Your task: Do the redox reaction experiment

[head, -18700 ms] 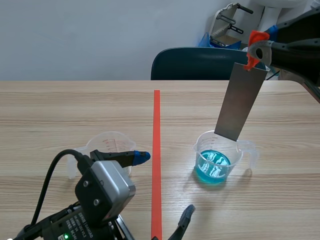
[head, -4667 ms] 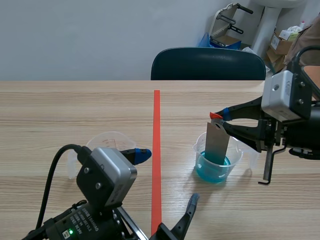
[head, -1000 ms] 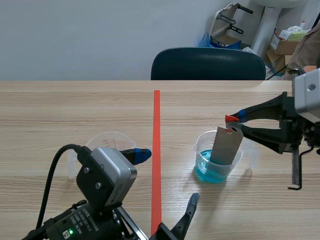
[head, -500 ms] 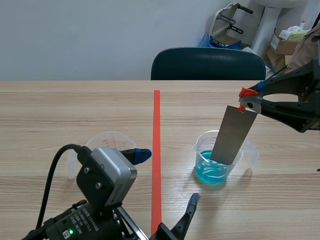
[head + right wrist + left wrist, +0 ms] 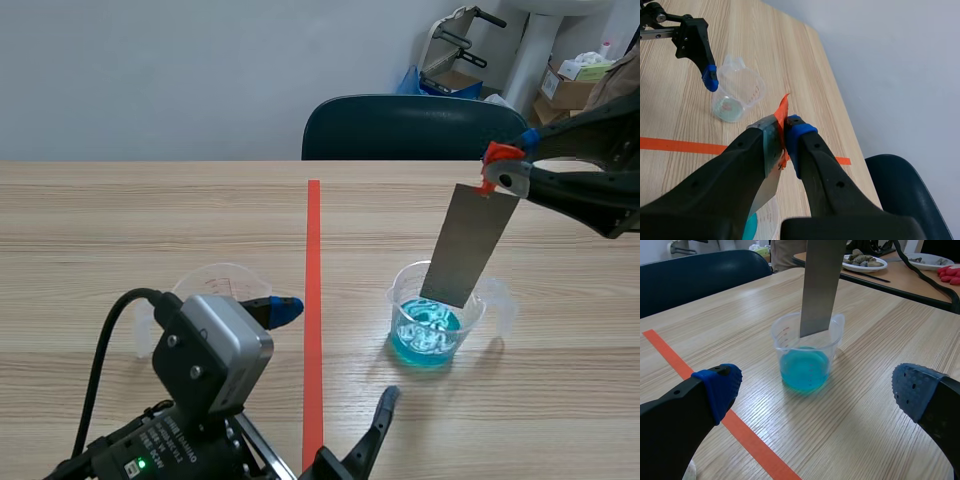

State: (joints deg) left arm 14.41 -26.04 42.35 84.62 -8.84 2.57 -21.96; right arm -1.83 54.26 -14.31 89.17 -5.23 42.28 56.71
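Observation:
A clear beaker of blue liquid (image 5: 432, 322) stands right of the red tape line. A grey metal strip (image 5: 468, 243) with an orange tab hangs tilted over it, its lower end inside the rim and above the liquid. My right gripper (image 5: 497, 172) is shut on the tab, raised at the right. From the right wrist, the fingers pinch the orange tab (image 5: 783, 114). My left gripper (image 5: 330, 358) is open and low near the front. In its wrist view the gripper (image 5: 816, 386) stands open just before the beaker (image 5: 807, 357), with the strip (image 5: 821, 285) above.
A second clear beaker (image 5: 213, 290) stands left of the tape line, beside my left gripper's blue pad; it also shows in the right wrist view (image 5: 738, 95). A dark chair (image 5: 415, 127) stands beyond the table's far edge.
My right gripper has risen up and to the right, lifting the strip out of the blue liquid, which now ripples. The left arm has not moved.

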